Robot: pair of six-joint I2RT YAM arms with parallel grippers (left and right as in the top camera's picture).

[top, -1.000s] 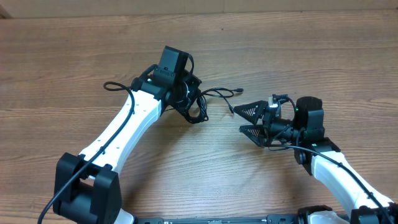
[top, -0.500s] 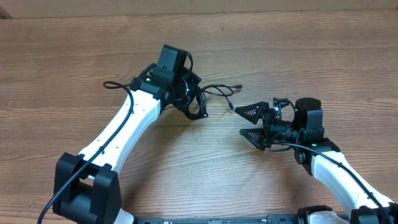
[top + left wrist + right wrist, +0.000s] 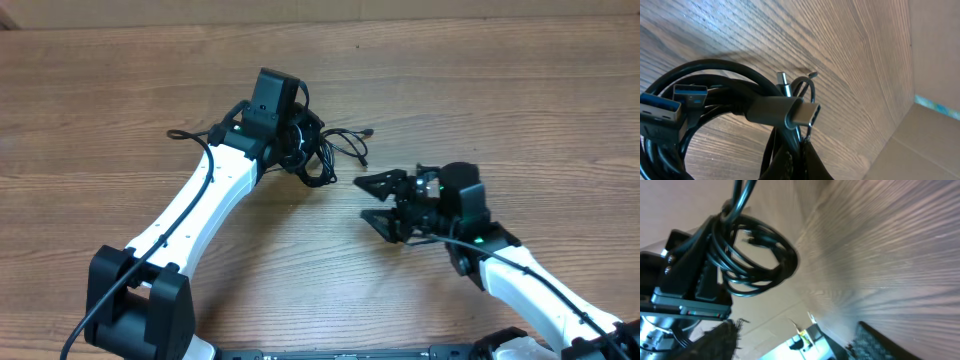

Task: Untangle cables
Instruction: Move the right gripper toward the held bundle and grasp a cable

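The left gripper (image 3: pixel 794 159) is clamped on the cables (image 3: pixel 328 150), a tangled bundle at the far middle of the desk (image 3: pixel 500 90) (several plug ends show in its wrist view). Loose ends trail right. The right gripper (image 3: pixel 378 202) hangs nearer and to the right, jaws apart, empty, clear of the cables.
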